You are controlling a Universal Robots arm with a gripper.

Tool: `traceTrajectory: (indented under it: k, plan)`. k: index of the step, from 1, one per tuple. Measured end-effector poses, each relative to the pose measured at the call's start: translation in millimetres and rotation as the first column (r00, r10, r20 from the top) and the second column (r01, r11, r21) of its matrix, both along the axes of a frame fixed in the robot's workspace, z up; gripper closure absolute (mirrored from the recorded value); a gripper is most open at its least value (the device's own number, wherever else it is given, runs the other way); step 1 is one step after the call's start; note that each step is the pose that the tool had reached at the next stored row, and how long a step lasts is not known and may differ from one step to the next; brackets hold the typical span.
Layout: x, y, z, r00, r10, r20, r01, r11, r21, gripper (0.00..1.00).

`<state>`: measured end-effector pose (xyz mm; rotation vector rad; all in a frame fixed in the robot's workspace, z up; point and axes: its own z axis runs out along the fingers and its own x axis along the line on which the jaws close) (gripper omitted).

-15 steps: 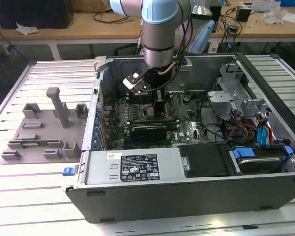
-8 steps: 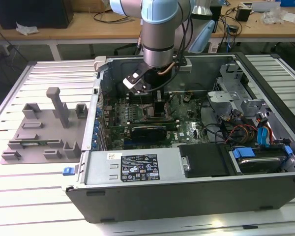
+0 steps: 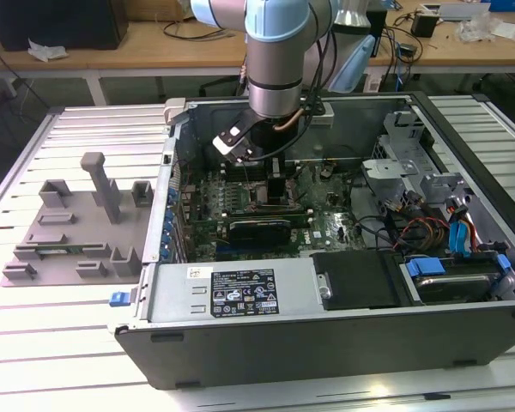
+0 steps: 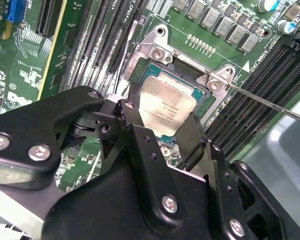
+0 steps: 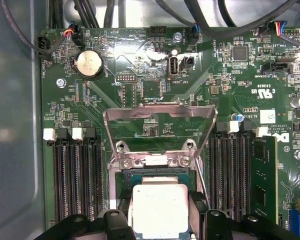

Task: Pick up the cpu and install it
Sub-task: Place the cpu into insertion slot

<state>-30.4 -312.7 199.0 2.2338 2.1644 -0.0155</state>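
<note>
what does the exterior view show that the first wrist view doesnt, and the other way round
Exterior view's own: the whole open computer case, the arm above it, the power supply, and a grey holder plate on the exterior view's left.
First wrist view's own: the cpu gripped between the jaws just over the socket, the raised load plate, and the coin cell battery.
Shared: the green motherboard and the gripper.

One cpu (image 5: 157, 210), one claw (image 5: 161, 217), one socket (image 5: 155, 161), one coin battery (image 5: 89, 64), one computer case (image 3: 326, 348), one arm (image 3: 275, 60).
</note>
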Motion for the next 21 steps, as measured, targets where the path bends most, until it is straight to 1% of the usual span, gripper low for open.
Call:
traceTrajectory:
  k: [7,9,13,14,15,16,21]
  plan:
    - [2.8,0.0,-0.1,1.0,0.0,0.0002,0.0,1.0,0.0001,0.47]
    - [2.7,-0.1,-2.3,1.0,0.0,-0.0003,0.0,1.0,-0.0007,0.47]
    - [2.7,-0.2,-2.7,1.0,0.0,0.0002,0.0,1.0,-0.0004,0.47]
    - [3.0,0.2,-3.6,1.0,0.0,0.0018,0.0,1.0,0.002,0.46]
    - [2.9,0.2,-3.5,1.0,0.0,0.0012,0.0,1.0,0.0018,0.46]
    - [2.9,0.2,-3.3,1.0,0.0,0.0008,0.0,1.0,0.001,0.4]
    - [2.8,0.0,-3.1,1.0,0.0,0.0003,0.0,1.0,0.0001,0.4]
